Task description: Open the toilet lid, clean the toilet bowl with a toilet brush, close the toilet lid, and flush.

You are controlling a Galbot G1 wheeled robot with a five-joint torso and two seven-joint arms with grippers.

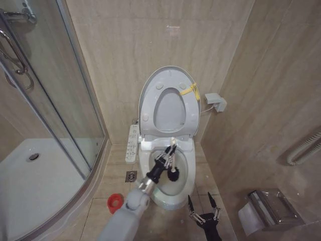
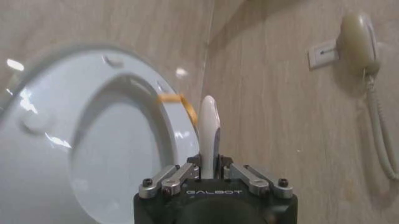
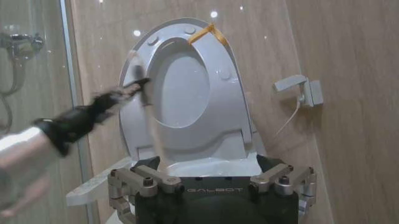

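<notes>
Left gripper [image 1: 169, 156], clamped on the toilet brush [image 1: 172, 161] handle, bristles hanging below it inside the toilet bowl [image 1: 181, 190] for scrubbing; toilet lid [image 1: 170, 100] upright behind; right gripper [image 1: 203, 205] spread, idle nearby.
</notes>
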